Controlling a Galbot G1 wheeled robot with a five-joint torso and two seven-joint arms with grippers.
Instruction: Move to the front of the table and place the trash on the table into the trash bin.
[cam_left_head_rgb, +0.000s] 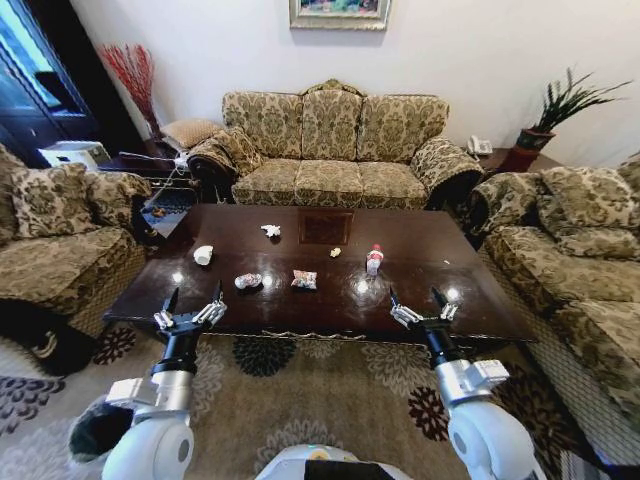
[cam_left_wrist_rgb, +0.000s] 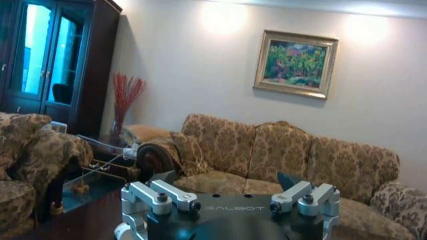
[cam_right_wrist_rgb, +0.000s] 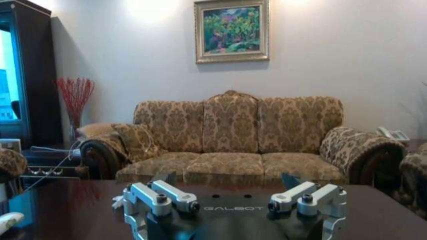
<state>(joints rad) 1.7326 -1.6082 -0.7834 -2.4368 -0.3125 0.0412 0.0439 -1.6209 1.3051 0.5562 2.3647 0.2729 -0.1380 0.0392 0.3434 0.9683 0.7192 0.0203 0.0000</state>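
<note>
Living room, patterned sofas on three sides, framed painting (cam_right_wrist_rgb: 231, 31) on far wall. Centre: dark glossy table (cam_left_head_rgb: 420, 290), long axis running left to right across head view, square inlaid panel at mid-rear. Left gripper (cam_left_head_rgb: 193, 305) held over near left edge of table, fingers spread apart, nothing between them, pointing toward far sofa. Trash, left to right: white paper cup (cam_left_head_rgb: 203, 255) lying on its side toward left end, axis roughly front to back; shiny wrapper (cam_left_head_rgb: 248, 281) nearer front edge, just right of cup; crumpled white tissue (cam_left_head_rgb: 271, 231) farther back, beside inlaid panel; second snack wrapper (cam_left_head_rgb: 304, 279) lying flat near front centre; tiny yellow scrap (cam_left_head_rgb: 335, 252) just behind it, close to panel; small clear bottle (cam_left_head_rgb: 374, 260) with red cap lying on its side, right of centre. All items well apart from both grippers. Right gripper (cam_left_head_rgb: 422, 304) held over near right edge of table, fingers likewise spread and empty, pointing toward far sofa. Potted plant (cam_left_head_rgb: 555, 110) at far right corner.
</note>
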